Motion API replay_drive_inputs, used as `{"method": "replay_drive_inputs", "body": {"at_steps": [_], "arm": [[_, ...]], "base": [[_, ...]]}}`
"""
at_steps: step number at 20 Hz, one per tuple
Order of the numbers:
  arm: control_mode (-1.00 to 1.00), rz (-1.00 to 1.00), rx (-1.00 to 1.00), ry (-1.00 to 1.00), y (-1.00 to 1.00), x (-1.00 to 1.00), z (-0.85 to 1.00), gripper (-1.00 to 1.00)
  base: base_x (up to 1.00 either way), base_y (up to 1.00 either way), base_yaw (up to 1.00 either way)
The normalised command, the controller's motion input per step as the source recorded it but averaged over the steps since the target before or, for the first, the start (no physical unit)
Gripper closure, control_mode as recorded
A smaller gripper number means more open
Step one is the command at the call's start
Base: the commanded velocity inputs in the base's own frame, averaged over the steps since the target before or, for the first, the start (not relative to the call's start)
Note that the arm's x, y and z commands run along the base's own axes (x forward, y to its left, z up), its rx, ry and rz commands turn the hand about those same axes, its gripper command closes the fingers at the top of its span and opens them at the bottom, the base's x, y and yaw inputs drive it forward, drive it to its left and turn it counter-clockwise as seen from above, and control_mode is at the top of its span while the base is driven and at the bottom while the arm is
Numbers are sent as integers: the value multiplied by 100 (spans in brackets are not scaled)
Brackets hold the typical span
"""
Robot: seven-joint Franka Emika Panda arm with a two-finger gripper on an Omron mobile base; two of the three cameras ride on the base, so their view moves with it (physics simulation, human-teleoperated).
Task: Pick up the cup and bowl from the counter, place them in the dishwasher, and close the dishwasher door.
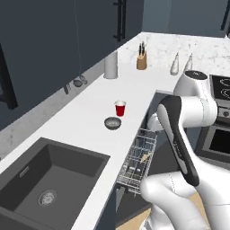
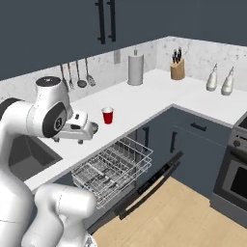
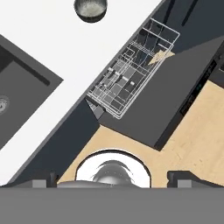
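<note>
Gripper: jaws spread wide, nothing held, poised above the floor beside the rack.
Cup: upright on the counter, near its edge.
Bowl: just beside the cup, nearer the sink.
Dishwasher door: lowered, wire rack pulled out.
Risk: a careless reach for one vessel likely knocks its neighbour off the edge.
Risk: a low arm swing may snag the rack.

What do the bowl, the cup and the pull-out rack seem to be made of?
The bowl looks like metal: grey, dull sheen, lighter inside. The cup looks like plastic, though that stays uncertain: flat red, whitish rim, no shine. The rack of the dishwasher looks like thin coated wire: a pale grey open grid that one sees through.
</note>
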Motion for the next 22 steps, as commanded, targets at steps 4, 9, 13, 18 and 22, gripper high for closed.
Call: {"method": "replay_drive_inputs", "body": {"at_steps": [4, 9, 13, 18, 22], "arm": [[100, 0, 0, 0, 0, 0, 0, -100], [-100, -9, 1, 0, 30, 18, -2, -100], [-100, -14, 9, -2, 4, 44, -2, -100], [-100, -8, 17, -1, -17, 75, -20, -100], [-100, 0, 13, 0, -10, 82, -28, -100]], "base": [[0, 43, -14], [1, 24, -7], [0, 0, 0], [0, 0, 0], [0, 0, 0]]}}
